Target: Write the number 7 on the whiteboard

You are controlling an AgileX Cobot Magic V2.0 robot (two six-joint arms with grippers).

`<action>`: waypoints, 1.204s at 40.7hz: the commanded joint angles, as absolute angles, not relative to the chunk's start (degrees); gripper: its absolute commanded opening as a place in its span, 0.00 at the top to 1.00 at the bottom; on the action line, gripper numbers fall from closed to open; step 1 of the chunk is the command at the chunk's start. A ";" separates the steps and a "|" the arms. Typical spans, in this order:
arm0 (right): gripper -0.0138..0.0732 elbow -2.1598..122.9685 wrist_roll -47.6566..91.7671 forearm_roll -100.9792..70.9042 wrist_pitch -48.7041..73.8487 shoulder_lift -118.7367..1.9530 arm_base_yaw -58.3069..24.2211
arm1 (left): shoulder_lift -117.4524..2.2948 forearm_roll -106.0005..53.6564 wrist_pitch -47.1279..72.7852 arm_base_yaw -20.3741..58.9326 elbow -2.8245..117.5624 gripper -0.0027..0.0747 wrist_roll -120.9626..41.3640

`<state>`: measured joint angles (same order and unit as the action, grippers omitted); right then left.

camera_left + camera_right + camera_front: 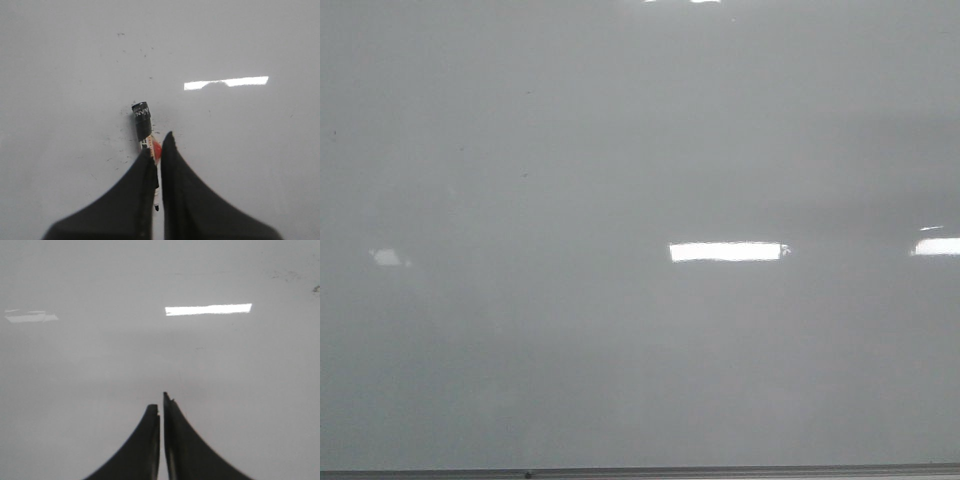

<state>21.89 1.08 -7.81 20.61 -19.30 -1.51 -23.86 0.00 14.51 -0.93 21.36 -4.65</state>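
Left wrist view: left gripper (156, 145) is clamped on a marker (145, 131), both fingers pinching the barrel around its middle, so about half of it with the black end sticks out past the fingertips. Pinching it mid-barrel makes sense: less lever arm, less wobble once it presses on the board. I can't tell whether that black end is a cap or the tip, nor whether it touches the surface; no ink trail leads off it.

Right wrist view: right gripper (161, 407) has its fingers drawn together with only a sliver of gap and nothing between them. It hangs over bare board, looks parked out of the way. One arm is enough for this job.

Around the marker there are only small dark specks and faint scuffs on the whiteboard (60, 60), nothing like a stroke.

Front view: whiteboard (520, 380) fills the frame, grey edge strip (720, 470) along the bottom, bright light reflections (725, 251) mid-board. Neither arm shows here. Number 7 is nowhere in any view, so my read is that writing hasn't begun.

Next call, as judgement: confirm the tip is exposed, make contact, then lay the top stroke before the diagonal. Risk is the glossy surface; too little pressure and the line skips.
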 commanded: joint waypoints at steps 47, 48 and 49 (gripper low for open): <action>0.15 23.73 1.23 -7.65 16.79 -20.15 -1.54 | -78.86 0.00 -5.16 -4.00 34.09 0.17 0.00; 0.15 23.73 1.23 -7.65 16.79 -20.15 -1.54 | -79.61 0.00 -6.15 -4.00 34.09 0.17 0.00; 0.15 23.73 1.23 -7.65 16.79 -20.15 -1.54 | -79.99 0.00 -6.93 -4.00 34.09 0.17 0.00</action>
<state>21.89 1.08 -7.81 20.95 -19.30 -1.51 -79.21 0.00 0.41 -3.88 32.36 0.00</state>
